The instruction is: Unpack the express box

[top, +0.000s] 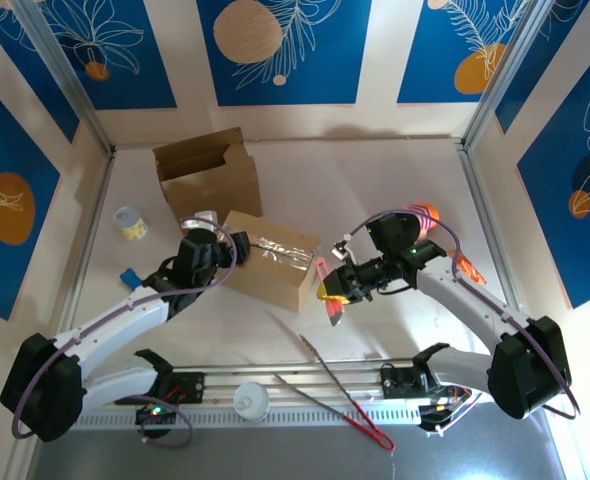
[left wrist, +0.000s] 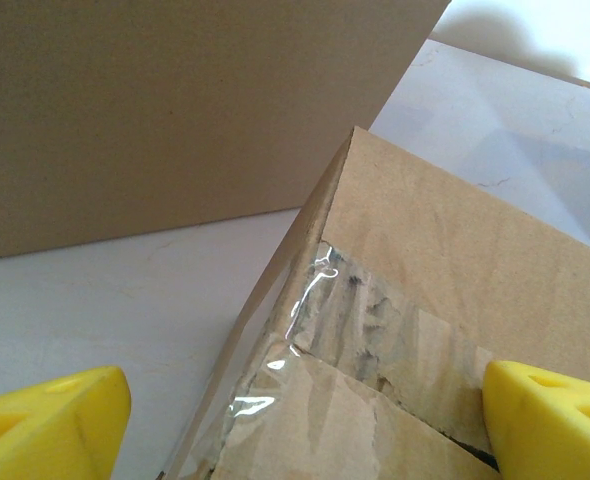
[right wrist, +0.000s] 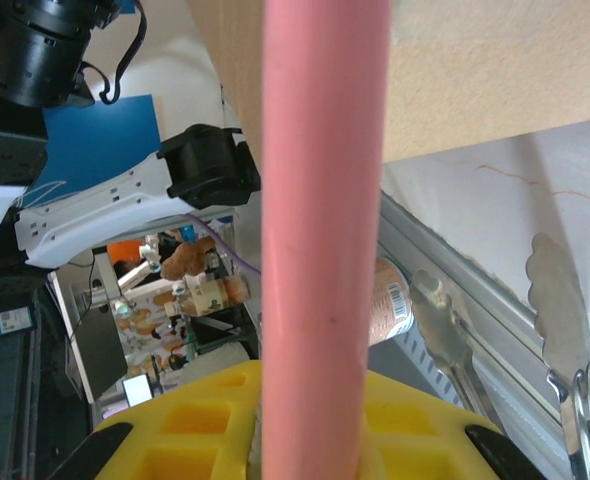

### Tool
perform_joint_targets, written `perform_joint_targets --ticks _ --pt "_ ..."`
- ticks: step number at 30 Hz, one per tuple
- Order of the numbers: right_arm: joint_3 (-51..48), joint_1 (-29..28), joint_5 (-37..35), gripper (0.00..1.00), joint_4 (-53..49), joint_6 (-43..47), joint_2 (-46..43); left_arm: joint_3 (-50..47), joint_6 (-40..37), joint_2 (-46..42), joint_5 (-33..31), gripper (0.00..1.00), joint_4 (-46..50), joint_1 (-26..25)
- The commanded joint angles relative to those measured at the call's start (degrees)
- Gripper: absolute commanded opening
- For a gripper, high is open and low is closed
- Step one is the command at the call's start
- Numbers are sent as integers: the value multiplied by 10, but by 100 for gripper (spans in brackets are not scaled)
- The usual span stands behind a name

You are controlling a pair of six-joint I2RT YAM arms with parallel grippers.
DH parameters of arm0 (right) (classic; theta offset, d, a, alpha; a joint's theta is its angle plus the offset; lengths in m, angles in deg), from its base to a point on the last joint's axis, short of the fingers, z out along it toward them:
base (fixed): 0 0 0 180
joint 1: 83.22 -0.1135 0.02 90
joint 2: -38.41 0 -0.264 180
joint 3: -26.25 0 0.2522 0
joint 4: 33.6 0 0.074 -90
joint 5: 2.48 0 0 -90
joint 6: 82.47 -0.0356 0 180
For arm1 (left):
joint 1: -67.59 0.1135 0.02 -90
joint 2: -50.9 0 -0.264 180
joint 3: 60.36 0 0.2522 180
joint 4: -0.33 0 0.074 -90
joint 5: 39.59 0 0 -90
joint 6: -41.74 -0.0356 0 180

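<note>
The left arm [top: 125, 320] reaches in low, its left gripper [top: 218, 243] [left wrist: 300, 420] spread wide astride a corner of the taped express box [top: 275, 255] [left wrist: 455, 280], which lies sealed at mid-table [top: 305, 170]. The right arm [top: 475, 305] bends inward, its right gripper [top: 333, 288] [right wrist: 295, 430] pinching a pink tool [top: 333, 308] [right wrist: 325, 200] just beside the box's right end. An open carton [top: 210, 180] [left wrist: 175, 110] stands behind; tongs [top: 340, 385] [right wrist: 555, 320] lie near the bases.
</note>
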Motion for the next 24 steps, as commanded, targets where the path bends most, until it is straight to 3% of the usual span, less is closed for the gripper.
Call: perform_joint_targets --ticks 1,24 --pt "-13 -7 -21 0 9 -31 -18 -16 -10 3 -31 89 91 -3" --pt "-34 -39 -43 0 46 -77 -43 -18 -9 4 -31 89 87 -3"
